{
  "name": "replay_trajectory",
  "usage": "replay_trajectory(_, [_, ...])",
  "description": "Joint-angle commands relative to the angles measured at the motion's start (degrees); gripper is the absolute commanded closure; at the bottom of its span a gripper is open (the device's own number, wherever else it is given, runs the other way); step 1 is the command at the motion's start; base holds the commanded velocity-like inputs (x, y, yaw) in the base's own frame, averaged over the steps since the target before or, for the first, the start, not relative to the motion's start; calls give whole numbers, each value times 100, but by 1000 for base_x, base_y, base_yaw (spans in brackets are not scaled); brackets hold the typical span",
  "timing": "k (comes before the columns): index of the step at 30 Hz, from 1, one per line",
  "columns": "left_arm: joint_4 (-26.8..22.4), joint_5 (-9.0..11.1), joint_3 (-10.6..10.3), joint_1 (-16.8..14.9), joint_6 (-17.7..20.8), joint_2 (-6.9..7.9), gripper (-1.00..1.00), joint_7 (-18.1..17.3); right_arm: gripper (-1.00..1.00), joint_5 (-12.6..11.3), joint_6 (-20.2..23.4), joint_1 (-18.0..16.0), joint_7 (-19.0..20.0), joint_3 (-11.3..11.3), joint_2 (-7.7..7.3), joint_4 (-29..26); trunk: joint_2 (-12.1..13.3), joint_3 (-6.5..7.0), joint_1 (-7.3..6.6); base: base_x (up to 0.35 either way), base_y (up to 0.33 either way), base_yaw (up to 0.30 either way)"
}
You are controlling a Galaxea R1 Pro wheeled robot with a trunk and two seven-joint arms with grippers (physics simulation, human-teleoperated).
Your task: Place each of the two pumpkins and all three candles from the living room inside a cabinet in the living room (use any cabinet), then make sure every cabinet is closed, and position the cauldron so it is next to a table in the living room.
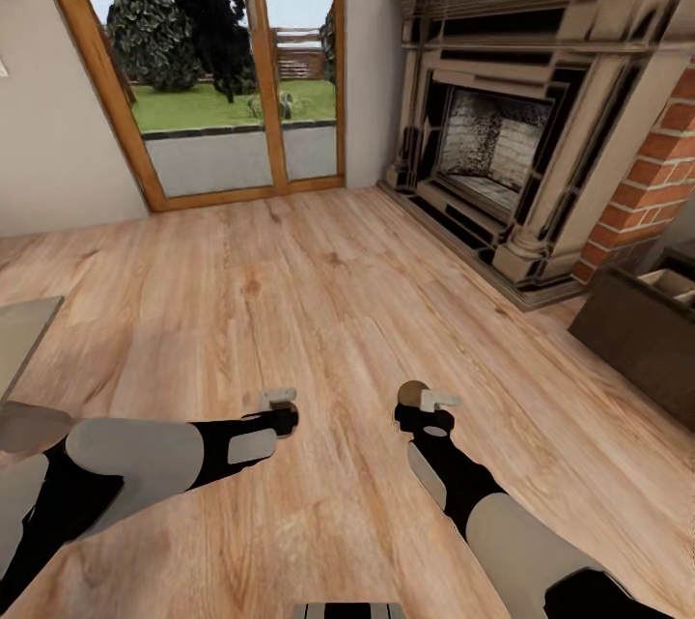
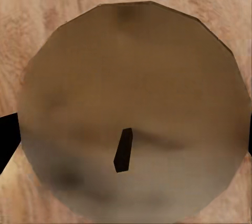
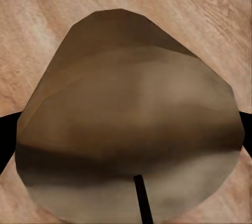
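Head view: seemingly mid-carry over the plank floor, with the cabinet at the right edge, tan inside showing, beside the fireplace. Left wrist view: left jaws clamped on a candle, wick up. Right wrist view: right jaws gripping a second candle; next, probably, turn right and lower both into the cabinet, with no legible writing anywhere.

Even, soft daylight fills the head view, brightest at the wood-framed glass doors, where lawn and sky look washed and hazy. The light wood plank floor carries almost no cast shadows. Straight lines bow toward the edges, and the brick and stone fireplace leans. In both wrist views a close tan-brown rounded candle top is blurred, mottled, faceted at its outline.
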Motion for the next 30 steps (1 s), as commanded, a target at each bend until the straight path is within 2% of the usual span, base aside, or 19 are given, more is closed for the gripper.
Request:
replay_trajectory(1, [-21, 43, -37, -12, -48, -3, 100, 5, 100, -21, 35, -6, -49, 50, -4, -8, -2, -2, 2, 343, 0, -298])
replay_trajectory(14, [-18, 43, -37, -12, -55, -12, 100, -3, 100, -23, 35, -6, -49, 48, -4, -7, -2, 42, 2, 321, 0, -299])
replay_trajectory(21, [-21, 43, -40, -12, -91, -12, 100, -3, 100, -27, 21, -6, -49, 48, -4, -15, -2, 51, 2, 37, 0, -127])
replay_trajectory(30, [-21, 43, -43, -12, -84, -12, 100, -58, 100, -27, 20, -6, -43, 48, -4, -15, -2, 74, 2, 1, 0, -277])
